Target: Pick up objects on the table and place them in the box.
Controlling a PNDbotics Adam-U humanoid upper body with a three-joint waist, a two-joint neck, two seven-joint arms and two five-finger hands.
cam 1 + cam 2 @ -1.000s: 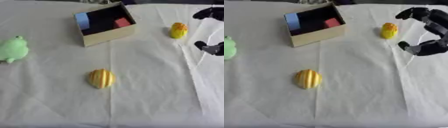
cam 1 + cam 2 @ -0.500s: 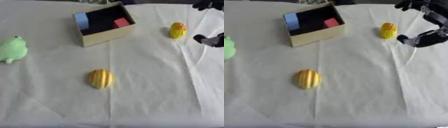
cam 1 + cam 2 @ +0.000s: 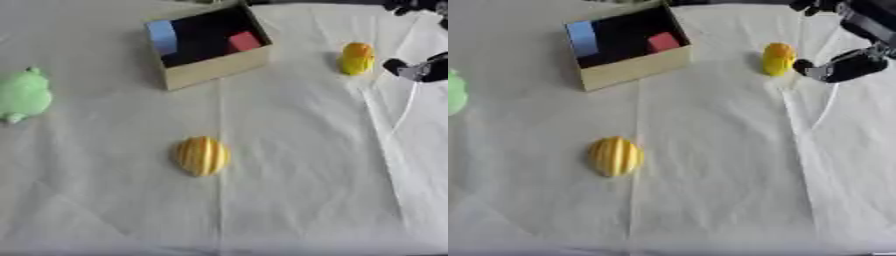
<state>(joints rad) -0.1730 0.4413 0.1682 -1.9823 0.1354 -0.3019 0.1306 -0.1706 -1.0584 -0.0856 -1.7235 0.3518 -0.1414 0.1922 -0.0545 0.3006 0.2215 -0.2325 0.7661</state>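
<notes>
While right hand (image 3: 852,59) hovers spread beside yellow toy (image 3: 778,58)
Box (image 3: 213,68) holds blue block (image 3: 163,37), red block (image 3: 245,41); striped yellow toy (image 3: 201,156) mid-cloth

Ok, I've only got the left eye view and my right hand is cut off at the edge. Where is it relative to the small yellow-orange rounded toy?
Observer: The right eye view shows more of it. The right hand is just right of the yellow-orange rounded toy, and its lower dark tip is close beside the toy. I can't tell whether they touch.
Operator: Are the fingers closed on anything?
Observer: No. The fingers are spread apart, with the upper ones near the far edge of the white cloth-covered table. The toy isn't between them, and the hand holds nothing.
</notes>
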